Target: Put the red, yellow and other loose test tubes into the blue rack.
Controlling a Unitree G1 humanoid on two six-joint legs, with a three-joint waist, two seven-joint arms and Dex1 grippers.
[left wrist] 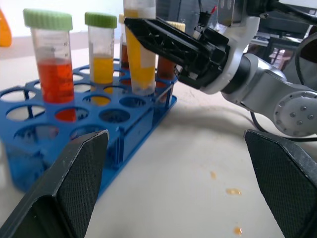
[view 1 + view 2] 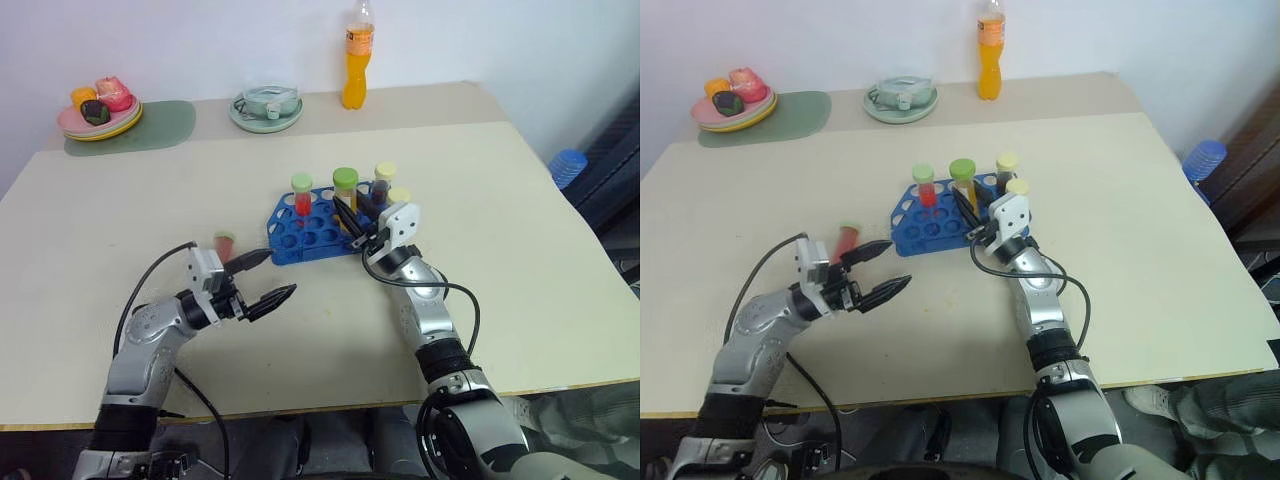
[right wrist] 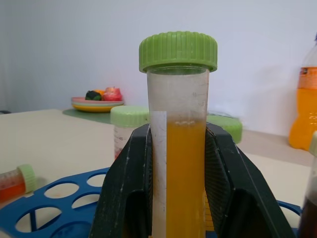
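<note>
Orange bottle (image 2: 357,68), green dish (image 2: 266,108), stacked plates (image 2: 99,118).

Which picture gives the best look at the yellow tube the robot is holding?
The right wrist view: the yellow tube stands large between the right pincer fingers. The left wrist view shows it sideways over the blue rack; head views show it small.

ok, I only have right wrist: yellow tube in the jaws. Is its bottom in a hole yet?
Observer: Not yet. In left wrist, the yellow tube has its lower end still above the rack.
Operator: Left gripper?
Observer: Left gripper is open and holds nothing, to the left of the rack.
Operator: That red tube lying down, is it near it?
Observer: Yes. The red tube lies on the table, right beside the left gripper.
</note>
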